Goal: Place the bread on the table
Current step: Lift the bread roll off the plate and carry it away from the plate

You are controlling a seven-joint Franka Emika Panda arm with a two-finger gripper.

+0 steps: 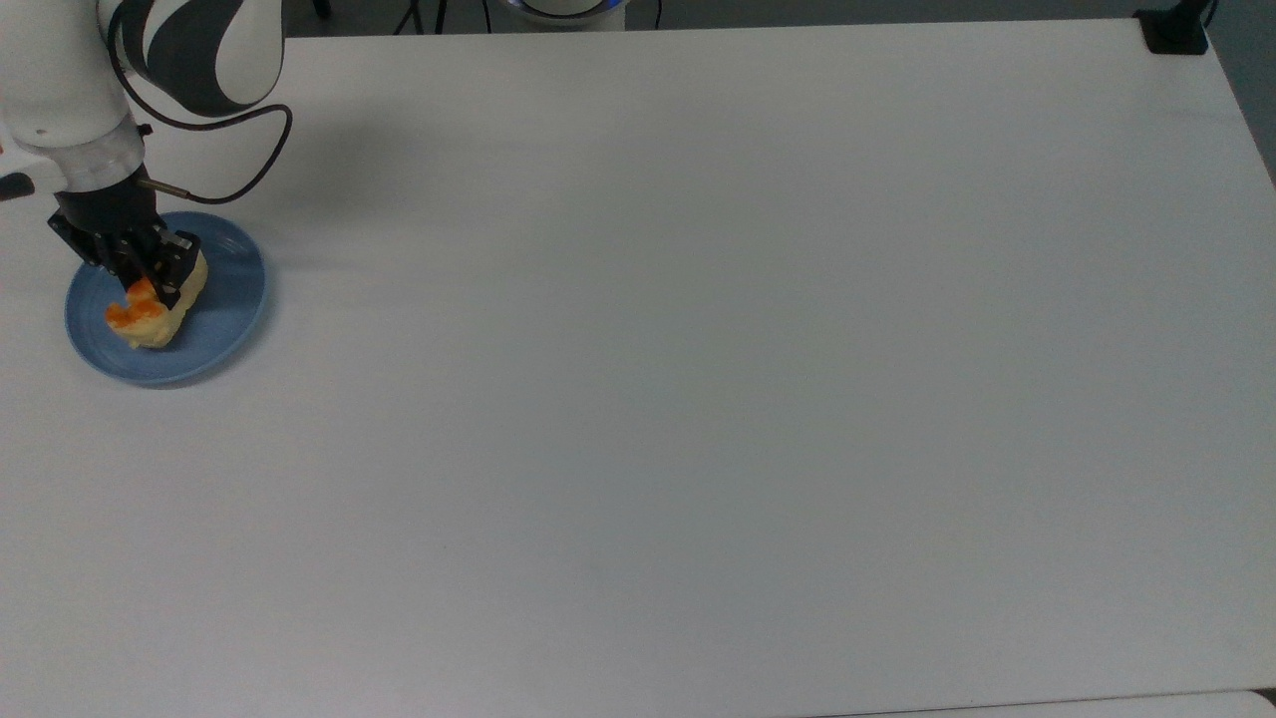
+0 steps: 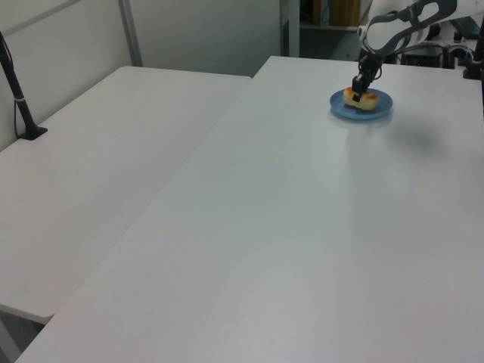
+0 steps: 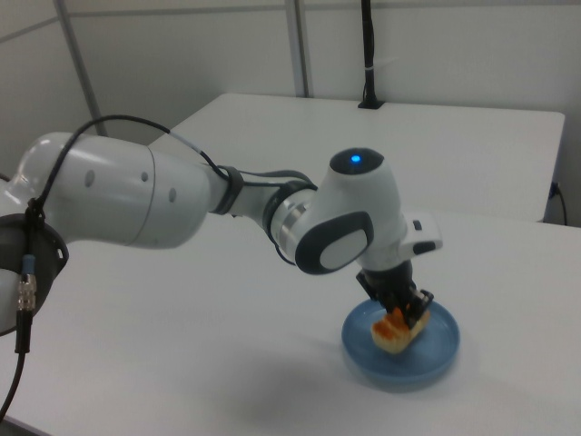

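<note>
The bread (image 1: 140, 317), a pale roll with orange glaze, lies on the round blue plate (image 1: 227, 299) at the top view's far left of the white table (image 1: 698, 349). My gripper (image 1: 152, 277) comes down from above, its black fingers shut on the roll's middle. In the right view the bread (image 3: 395, 331) rests tilted in the gripper (image 3: 404, 309) on the plate (image 3: 438, 352). The left view has the gripper (image 2: 360, 92) on the bread (image 2: 361, 100) at the far end of the table (image 2: 302, 227).
A black clamp (image 1: 1176, 30) sits on the table's corner at the top view's upper right. A second white table (image 2: 98, 166) with a black post (image 2: 19, 98) adjoins on the left view's left. The arm's cable (image 1: 249, 170) loops beside the plate.
</note>
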